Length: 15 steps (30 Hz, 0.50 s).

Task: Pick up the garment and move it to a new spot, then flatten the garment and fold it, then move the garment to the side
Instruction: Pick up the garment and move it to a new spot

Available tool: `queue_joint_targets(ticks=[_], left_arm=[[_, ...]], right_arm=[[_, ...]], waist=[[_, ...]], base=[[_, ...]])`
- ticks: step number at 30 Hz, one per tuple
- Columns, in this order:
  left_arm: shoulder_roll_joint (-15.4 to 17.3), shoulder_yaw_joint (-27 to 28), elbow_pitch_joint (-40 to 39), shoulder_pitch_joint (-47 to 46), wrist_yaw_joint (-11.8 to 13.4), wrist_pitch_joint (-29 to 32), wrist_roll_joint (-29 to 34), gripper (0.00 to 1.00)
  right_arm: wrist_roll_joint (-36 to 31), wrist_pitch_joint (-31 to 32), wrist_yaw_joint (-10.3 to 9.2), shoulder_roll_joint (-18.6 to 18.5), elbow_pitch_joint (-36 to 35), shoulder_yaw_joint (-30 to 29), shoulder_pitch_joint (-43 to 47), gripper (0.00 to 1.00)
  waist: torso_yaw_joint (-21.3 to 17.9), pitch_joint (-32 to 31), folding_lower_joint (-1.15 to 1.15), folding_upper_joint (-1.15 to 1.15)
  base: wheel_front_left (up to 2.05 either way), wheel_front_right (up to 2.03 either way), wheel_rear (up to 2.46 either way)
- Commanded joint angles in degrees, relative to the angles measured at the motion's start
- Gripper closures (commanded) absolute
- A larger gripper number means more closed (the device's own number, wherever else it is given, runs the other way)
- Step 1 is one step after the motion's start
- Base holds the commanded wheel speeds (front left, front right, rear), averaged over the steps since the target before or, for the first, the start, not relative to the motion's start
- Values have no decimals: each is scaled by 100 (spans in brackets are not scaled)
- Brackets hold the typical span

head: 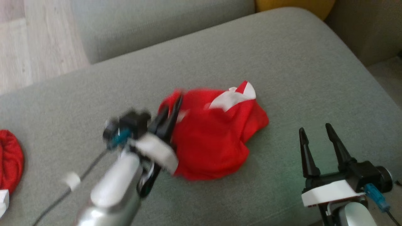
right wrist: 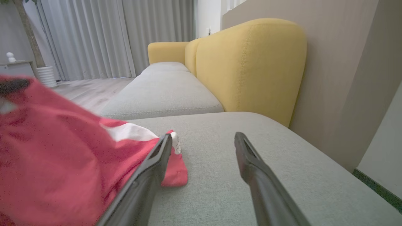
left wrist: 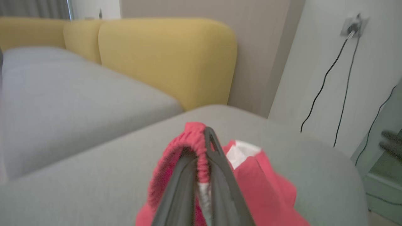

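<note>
At the far left of the grey sofa cushion [head: 282, 62], another red cloth [head: 11, 160] is lying bunched. Further right, the left claw [head: 178, 100] is clenching what seems, through the blur, to be the elastic hem of the red and white garment [head: 213, 141], which is sitting crumpled mid-cushion. To its right, the right claw [head: 315, 127] is standing spread wide, gripping nothing, apart from the garment.
</note>
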Motion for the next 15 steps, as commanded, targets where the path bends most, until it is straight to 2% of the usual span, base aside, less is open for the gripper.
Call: queue_joint_targets(ticks=[1, 2, 3, 4, 9, 15], left_arm=[[118, 159, -27, -220, 10, -103, -24, 100], [80, 133, 161, -134, 11, -178, -33, 100], [41, 112, 347, -69, 12, -240, -39, 77], [-17, 106, 684, -10, 48, -365, -26, 0], [-176, 155, 1099, 9, 126, -572, 6, 0], [-196, 156, 1195, 221, 237, -627, 119, 0]], right_arm=[[31, -20, 26, -13, -158, 167, -114, 0], [39, -20, 26, -13, -153, 175, -126, 0], [39, -20, 26, -13, -146, 187, -140, 0], [47, -20, 26, -13, -130, 197, -173, 0], [49, -20, 26, -13, -103, 195, -248, 0], [-2, -20, 26, -13, -59, 121, -292, 0]], waist=[[24, 124, 0, 0], [47, 171, 0, 0], [77, 214, 0, 0], [153, 290, 0, 0], [450, 405, 0, 0], [988, 308, 0, 0]], base=[[0, 0, 0], [0, 0, 0], [0, 0, 0], [0, 0, 0], [0, 0, 0], [0, 0, 0]])
